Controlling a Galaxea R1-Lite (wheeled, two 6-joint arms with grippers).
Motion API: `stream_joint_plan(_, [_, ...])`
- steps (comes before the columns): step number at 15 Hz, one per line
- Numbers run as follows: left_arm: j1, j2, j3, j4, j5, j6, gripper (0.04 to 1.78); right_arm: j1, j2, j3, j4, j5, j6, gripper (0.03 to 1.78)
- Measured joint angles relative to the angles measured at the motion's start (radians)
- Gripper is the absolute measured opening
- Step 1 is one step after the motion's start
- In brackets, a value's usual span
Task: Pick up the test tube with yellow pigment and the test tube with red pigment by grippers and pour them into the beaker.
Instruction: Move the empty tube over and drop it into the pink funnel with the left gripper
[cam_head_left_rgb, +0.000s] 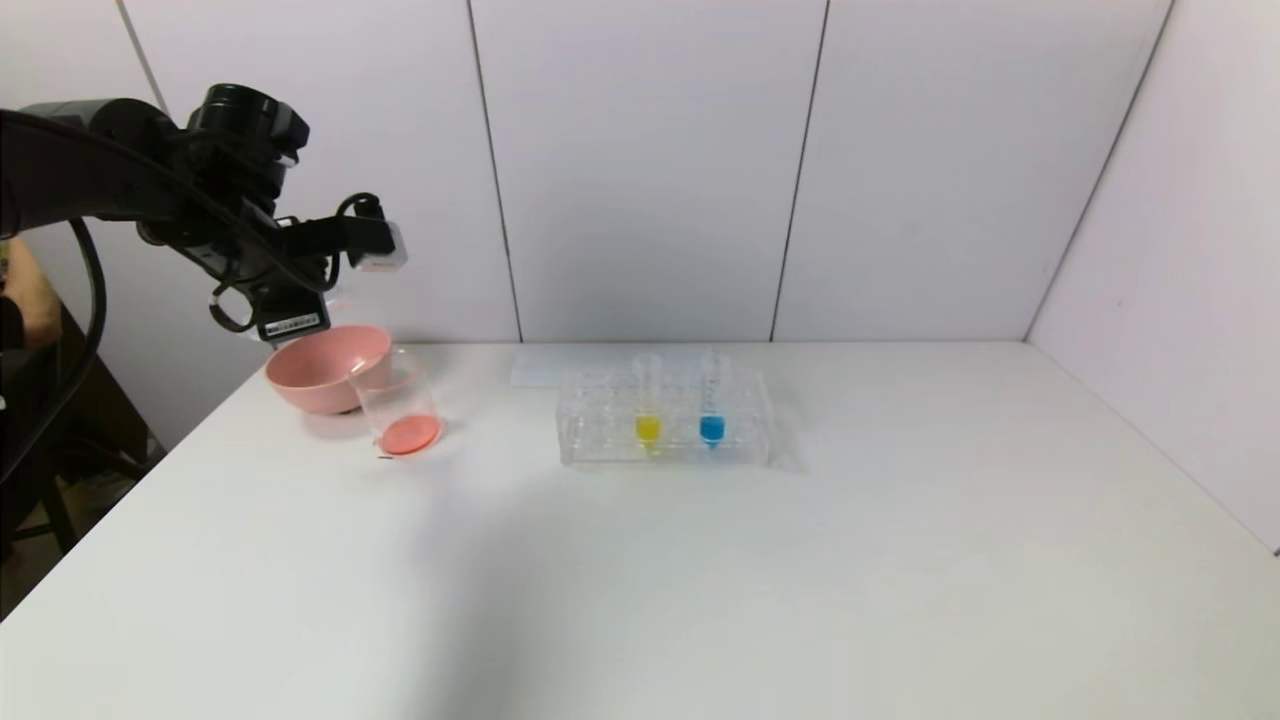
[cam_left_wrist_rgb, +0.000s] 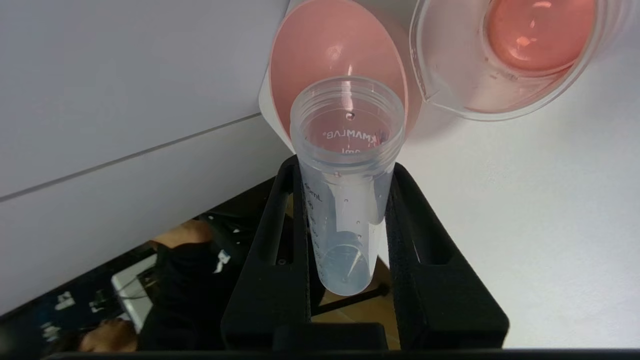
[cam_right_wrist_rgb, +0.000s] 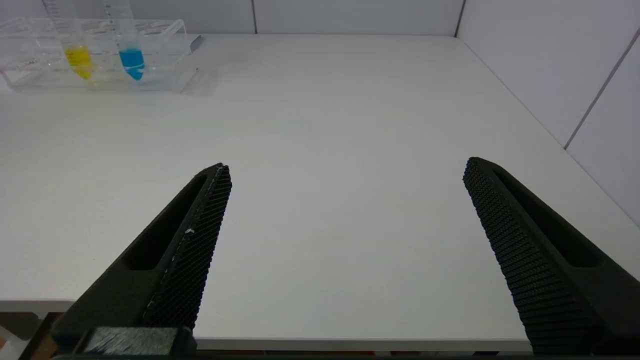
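Observation:
My left gripper (cam_left_wrist_rgb: 345, 167) is shut on a clear test tube (cam_left_wrist_rgb: 345, 200) that holds only droplets, no pigment. It hangs above the table's far left corner, the tube's open mouth towards the pink bowl (cam_left_wrist_rgb: 335, 45). The beaker (cam_head_left_rgb: 395, 400) stands beside the bowl with red liquid (cam_left_wrist_rgb: 537, 32) on its bottom. No tube holding red liquid is in view. The test tube with yellow pigment (cam_head_left_rgb: 648, 410) stands upright in the clear rack (cam_head_left_rgb: 600, 430). My right gripper (cam_right_wrist_rgb: 346, 165) is open and empty at the table's near edge, far from the rack.
A tube with blue liquid (cam_head_left_rgb: 711, 410) stands in the rack right of the yellow one. The pink bowl (cam_head_left_rgb: 320, 365) touches the beaker at the far left. A white sheet (cam_head_left_rgb: 540, 365) lies behind the rack. White walls close the back and right.

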Motion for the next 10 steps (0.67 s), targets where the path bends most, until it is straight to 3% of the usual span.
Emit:
stream_joint_plan(2, [0.006,-0.019,0.001,-0.008,-0.034,-0.131,0.47,0.000,0.000,0.000,0.000,0.000,0.000,1.70])
stream_joint_plan(10, [0.039,-0.056,0.056,-0.219,-0.034,-0.506,0.47,0.000,0.000,0.000,0.000,0.000,0.000,1.70])
